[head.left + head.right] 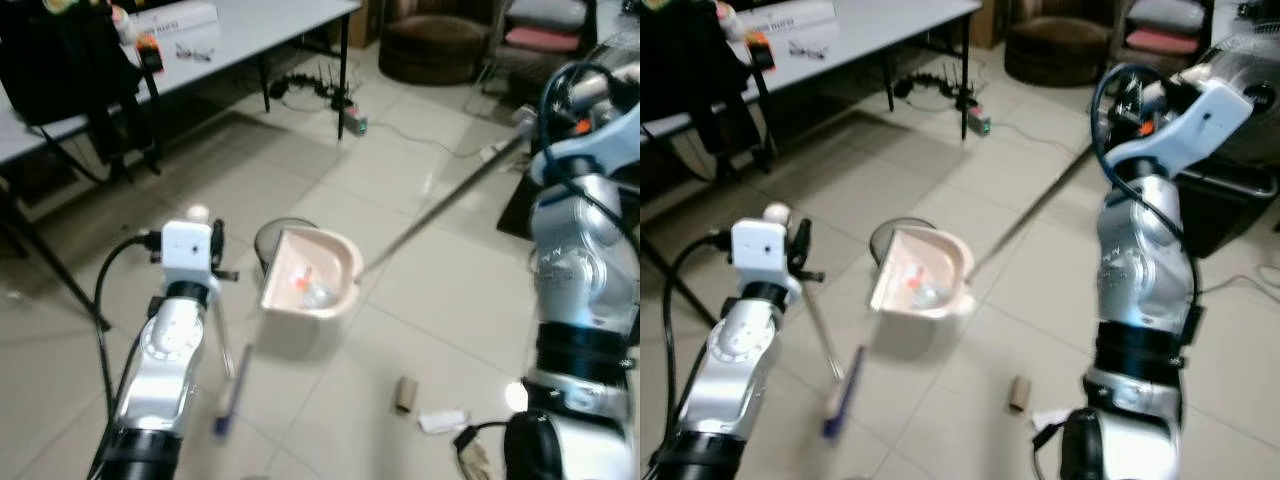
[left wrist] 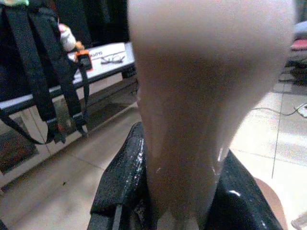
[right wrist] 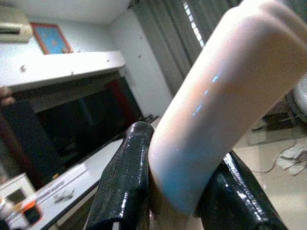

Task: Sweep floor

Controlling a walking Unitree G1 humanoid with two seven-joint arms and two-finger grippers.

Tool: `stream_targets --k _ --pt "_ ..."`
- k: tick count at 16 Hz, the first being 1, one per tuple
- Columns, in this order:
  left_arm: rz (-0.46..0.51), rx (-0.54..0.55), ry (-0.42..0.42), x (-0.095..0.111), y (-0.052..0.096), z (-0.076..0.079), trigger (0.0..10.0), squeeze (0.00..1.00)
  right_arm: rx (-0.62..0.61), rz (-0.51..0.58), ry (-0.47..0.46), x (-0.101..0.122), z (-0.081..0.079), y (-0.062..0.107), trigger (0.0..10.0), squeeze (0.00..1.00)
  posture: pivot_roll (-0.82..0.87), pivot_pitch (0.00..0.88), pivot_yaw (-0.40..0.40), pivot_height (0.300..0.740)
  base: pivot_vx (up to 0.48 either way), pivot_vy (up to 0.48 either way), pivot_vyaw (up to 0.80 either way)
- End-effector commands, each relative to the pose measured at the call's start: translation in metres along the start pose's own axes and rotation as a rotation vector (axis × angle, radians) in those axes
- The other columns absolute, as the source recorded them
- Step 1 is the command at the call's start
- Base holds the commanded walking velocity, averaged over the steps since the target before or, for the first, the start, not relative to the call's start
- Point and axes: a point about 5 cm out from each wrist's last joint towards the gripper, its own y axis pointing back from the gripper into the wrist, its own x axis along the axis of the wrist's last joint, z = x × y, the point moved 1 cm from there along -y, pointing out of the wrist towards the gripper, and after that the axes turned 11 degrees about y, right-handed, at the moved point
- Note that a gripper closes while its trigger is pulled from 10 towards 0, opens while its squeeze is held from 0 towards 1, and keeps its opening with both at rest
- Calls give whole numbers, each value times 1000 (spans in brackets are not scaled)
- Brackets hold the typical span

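Right now your dustpan (image 1: 308, 290) is held tilted above the tiled floor (image 1: 440, 290), and everything else is easiest to place from it. Its cream scoop faces up toward the head camera and holds a few bits of litter, one orange-pink and one pale and clear. Its long thin handle (image 1: 440, 205) runs up and away from the pan to your right gripper (image 3: 175, 191), whose two black fingers (image 3: 125, 182) are clenched on the pale rounded grip of that handle. Just behind the pan stands a dark round bin (image 1: 275, 236), partly hidden by the scoop.

Your left gripper (image 2: 177, 191) is beside the pan, on the robot's left of it, closed around the pale broom handle (image 2: 192, 96). The broom shaft (image 1: 222, 345) slopes down to a blurred blue head (image 1: 226, 400) on the tiles, nearer the robot than the pan.

Still loose on the floor, nearer the robot than the pan and to its right, lie a small cardboard tube (image 1: 405, 393) and a crumpled white scrap (image 1: 443, 421) just beside it.

Well beyond the pan, a white table (image 1: 260, 25) carries a pair of glasses (image 1: 194, 51), with a black backpack (image 1: 60, 60) at its near edge and cables on the floor under it.
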Motion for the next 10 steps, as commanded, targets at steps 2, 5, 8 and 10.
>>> stream_targets --k 2,5,8,10 --pt "46 -7 -15 11 -4 1 10000 0 11 62 -35 14 -4 -3 10000 0 -65 2 23 740 390 0 0" --pt "46 -13 -16 10 -3 0 10000 0 8 61 -35 13 -4 -2 10000 0 -64 0 26 740 406 0 0" --pt "47 -19 -17 10 -3 0 10000 0 20 55 -35 11 -8 -1 10000 0 -64 0 29 740 424 0 0" --pt "49 -20 -19 10 -3 0 10000 0 22 54 -35 10 -8 0 10000 0 -62 0 27 740 428 0 0"
